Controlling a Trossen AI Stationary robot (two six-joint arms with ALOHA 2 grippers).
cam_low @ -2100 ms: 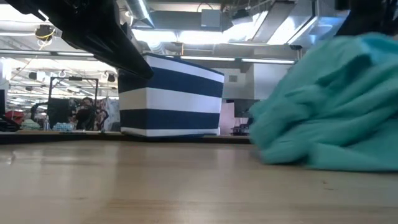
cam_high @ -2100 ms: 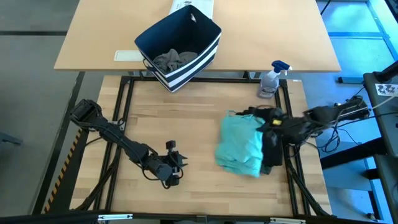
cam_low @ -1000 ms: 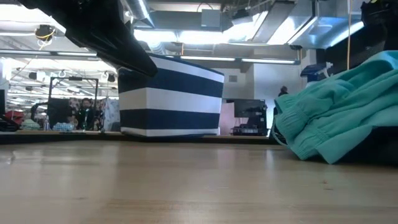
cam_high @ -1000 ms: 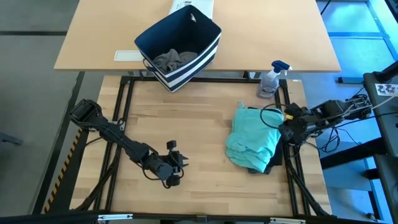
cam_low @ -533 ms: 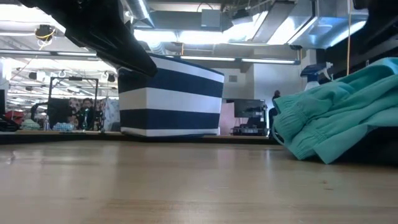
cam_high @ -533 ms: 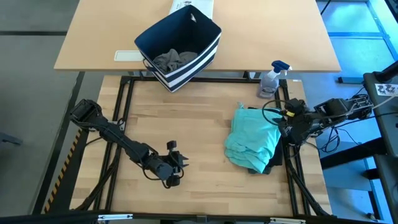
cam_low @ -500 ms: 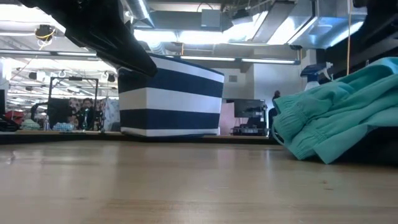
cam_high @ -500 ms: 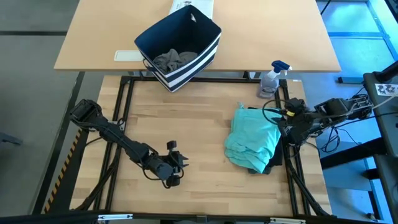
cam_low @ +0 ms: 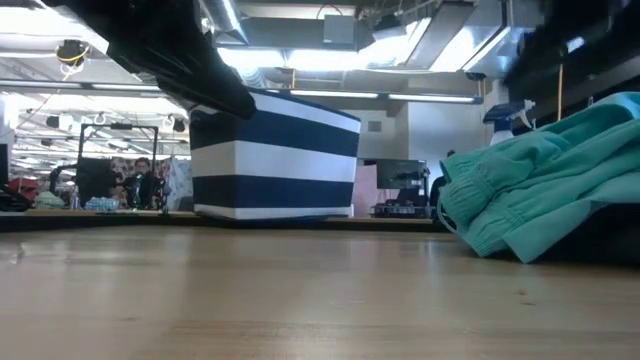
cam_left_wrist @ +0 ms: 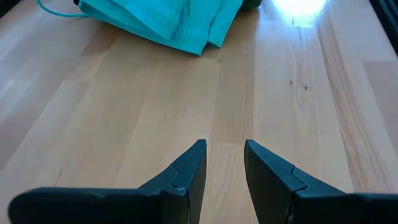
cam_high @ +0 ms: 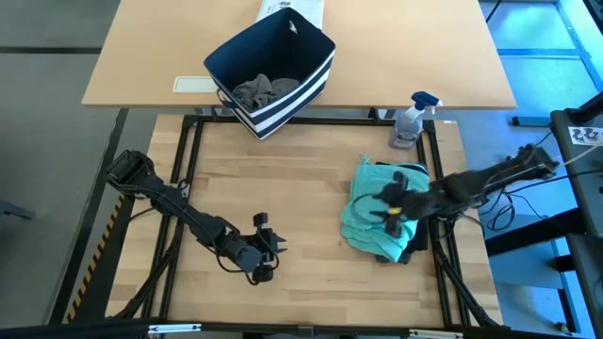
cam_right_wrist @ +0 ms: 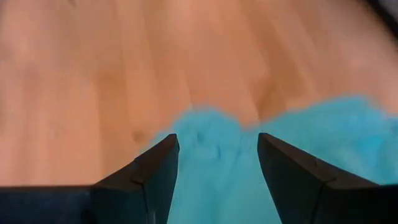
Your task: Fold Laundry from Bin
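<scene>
Two claws over the wooden tabletop (cam_high: pixel 283 179), right claw (cam_high: pixel 388 211) spread above the teal garment (cam_high: pixel 377 212) lying on a black one, left claw (cam_high: pixel 268 247) narrowly parted and empty, striped bin (cam_high: pixel 273 71) holding grey laundry (cam_high: pixel 264 89) beyond.

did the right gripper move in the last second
Yes. The right gripper has come in from the table's right edge, away from the spray bottle, and now hangs open over the teal cloth.

bright overhead light, glare patch on the table (cam_left_wrist: pixel 298 9) in the left wrist view, right wrist view motion-blurred.
</scene>
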